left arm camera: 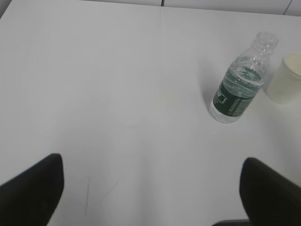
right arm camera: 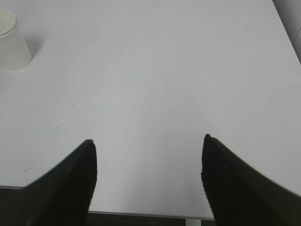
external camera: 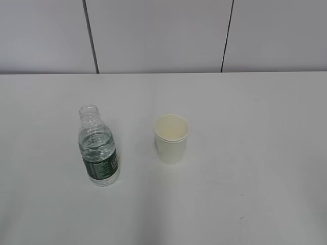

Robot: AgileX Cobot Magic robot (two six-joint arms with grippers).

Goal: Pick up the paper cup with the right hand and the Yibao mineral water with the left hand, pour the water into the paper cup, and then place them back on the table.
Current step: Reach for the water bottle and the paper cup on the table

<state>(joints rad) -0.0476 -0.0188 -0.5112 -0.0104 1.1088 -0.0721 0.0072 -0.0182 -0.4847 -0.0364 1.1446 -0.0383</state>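
The Yibao mineral water stands upright and capless on the white table, left of centre, with a dark green label band. The cream paper cup stands upright to its right, apart from it. Neither arm shows in the exterior view. In the left wrist view the bottle and the cup lie far ahead at the upper right. My left gripper is open wide over bare table, nothing between its fingers. In the right wrist view the cup sits at the far upper left. My right gripper is open and empty.
A grey panelled wall rises behind the table's far edge. The table's near edge runs just below my right gripper. Faint pencil-like marks lie on the tabletop near my left gripper.
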